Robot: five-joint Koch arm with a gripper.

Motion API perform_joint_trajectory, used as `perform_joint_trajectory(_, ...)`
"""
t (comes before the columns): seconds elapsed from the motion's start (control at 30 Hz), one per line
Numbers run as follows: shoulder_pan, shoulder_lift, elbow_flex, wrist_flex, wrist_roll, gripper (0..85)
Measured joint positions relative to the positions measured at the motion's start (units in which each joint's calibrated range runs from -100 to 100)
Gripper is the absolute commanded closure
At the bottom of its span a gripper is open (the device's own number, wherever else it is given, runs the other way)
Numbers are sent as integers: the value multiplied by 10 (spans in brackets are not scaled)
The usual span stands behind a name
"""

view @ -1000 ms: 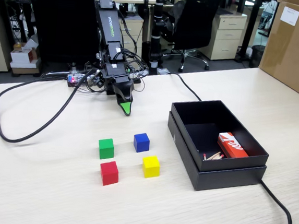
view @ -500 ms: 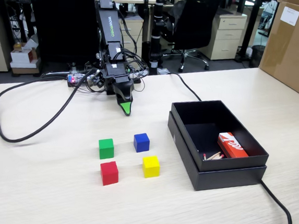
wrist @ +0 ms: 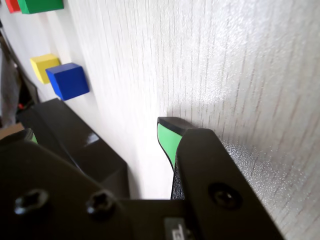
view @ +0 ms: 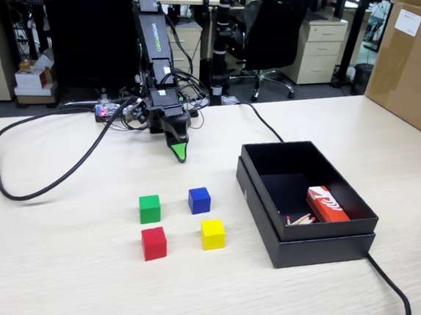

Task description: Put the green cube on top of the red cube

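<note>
The green cube (view: 149, 209) sits on the pale wooden table, and the red cube (view: 153, 242) lies just in front of it with a small gap between them. In the wrist view only an edge of the green cube (wrist: 40, 5) and a corner of the red cube (wrist: 11, 5) show at the top left. My gripper (view: 178, 151) hangs at the back of the table, tip down near the surface, well behind the cubes. In the wrist view the gripper (wrist: 97, 136) stands open: the green pad (wrist: 167, 140) faces bare table and nothing is between the jaws.
A blue cube (view: 199, 200) and a yellow cube (view: 213, 234) lie right of the green and red ones. A black open box (view: 320, 252) with a red-and-white packet (view: 326, 204) stands further right. A thick black cable (view: 46, 180) loops at left; a cardboard carton (view: 418, 65) stands far right.
The arm has shifted only very slightly at its tip. The cubes and the box have not moved.
</note>
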Motion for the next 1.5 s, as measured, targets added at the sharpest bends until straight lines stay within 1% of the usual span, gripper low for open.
perform_joint_trajectory(0.23, -14, -22, 98, -160, -3, 379)
perform_joint_trajectory(0.3, -21, -23, 119, -192, -10, 379)
perform_joint_trajectory(0.33, -25, -23, 146, -218, -21, 379)
perform_joint_trajectory(0.4, -28, -23, 162, -228, -26, 379)
perform_joint_trajectory(0.53, -37, -23, 223, -281, -48, 378)
perform_joint_trajectory(0.7, -44, 12, 319, -342, -61, 376)
perform_joint_trajectory(0.8, -54, 92, 416, -393, -61, 378)
perform_joint_trajectory(0.9, -62, 167, 476, -414, -62, 378)
perform_joint_trajectory(0.93, -63, 190, 501, -430, -62, 378)
perform_joint_trajectory(0.97, -67, 249, 573, -473, -63, 378)
perform_joint_trajectory(1.0, -67, 252, 578, -476, -63, 378)
perform_joint_trajectory(1.1, -82, 400, 699, -542, -63, 379)
perform_joint_trajectory(1.3, -105, 625, 803, -542, -71, 379)
perform_joint_trajectory(1.5, -109, 730, 853, -543, -72, 380)
